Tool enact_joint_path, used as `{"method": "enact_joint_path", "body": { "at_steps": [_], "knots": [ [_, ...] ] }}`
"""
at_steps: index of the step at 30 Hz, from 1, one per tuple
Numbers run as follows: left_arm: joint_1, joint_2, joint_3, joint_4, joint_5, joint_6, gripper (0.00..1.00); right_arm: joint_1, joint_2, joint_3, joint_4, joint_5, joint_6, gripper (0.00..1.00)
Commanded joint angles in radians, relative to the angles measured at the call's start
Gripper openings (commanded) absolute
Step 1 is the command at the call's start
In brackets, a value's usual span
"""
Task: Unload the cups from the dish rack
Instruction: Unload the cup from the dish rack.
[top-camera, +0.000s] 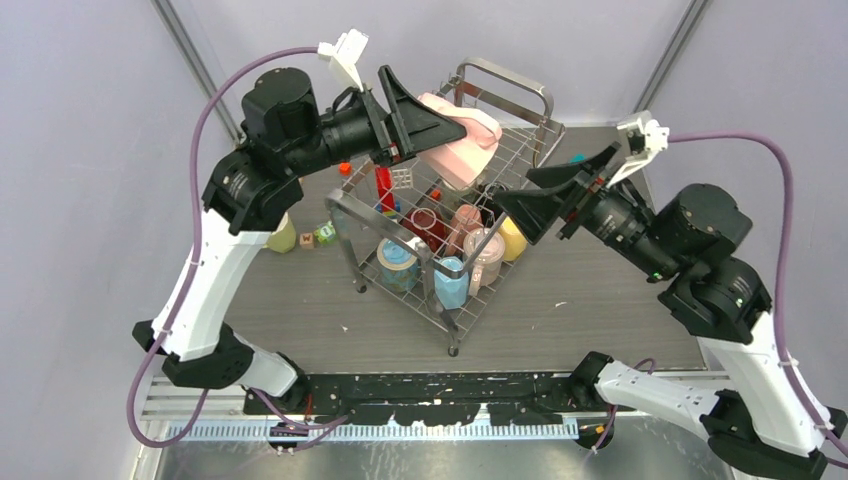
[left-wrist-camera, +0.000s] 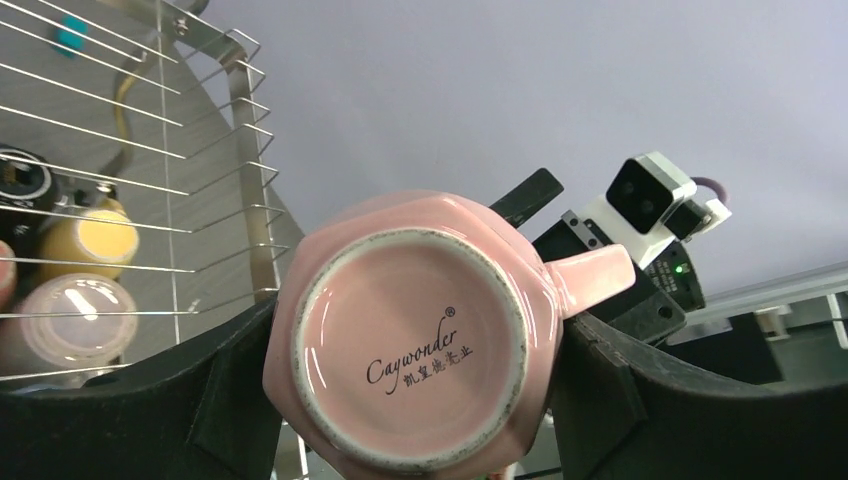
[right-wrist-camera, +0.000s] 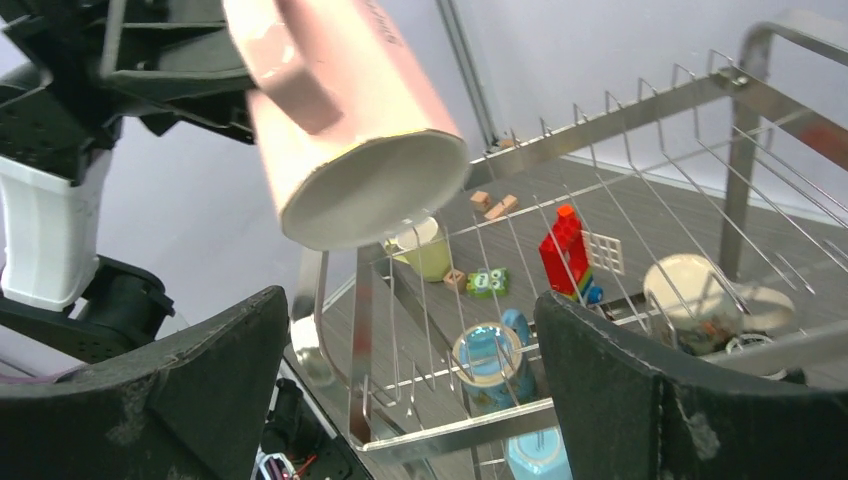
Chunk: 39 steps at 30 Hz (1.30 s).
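While the left fingers (left-wrist-camera: 150, 400) clamp the pink cup (left-wrist-camera: 410, 350), the right fingers (right-wrist-camera: 620, 400) stand wide apart, empty

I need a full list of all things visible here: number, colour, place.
dish rack: one, silver wire, table centre
pink mug: one, pink, held above rack
light blue cups: two, in rack, near corner
dark red cup: one, in rack
pinkish cups: two, in rack
yellow cup: one, rack's right side
yellow-green cup: one, on table left of rack
toy blocks: few, mixed colours, beside it
table: one, grey
left arm: black-white, jaws shut on pink mug
right arm: black-white, jaws open, empty
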Motion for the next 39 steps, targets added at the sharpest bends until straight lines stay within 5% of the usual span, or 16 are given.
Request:
{"method": "enact_joint_path", "body": {
  "at_steps": [1, 19, 39],
  "knots": [
    [0.042, -0.036, -0.025, 0.308, 0.172, -0.182, 0.0, 0.002, 0.044, 0.02, 0.131, -0.093, -0.041, 0.96],
    [0.075, -0.064, -0.109, 0.467, 0.225, -0.318, 0.0, -0.03, 0.126, 0.04, 0.273, -0.182, -0.011, 0.84],
    [0.159, -0.094, -0.159, 0.544, 0.277, -0.397, 0.0, -0.177, 0.226, 0.113, 0.355, -0.39, 0.128, 0.84]
  ]
}}
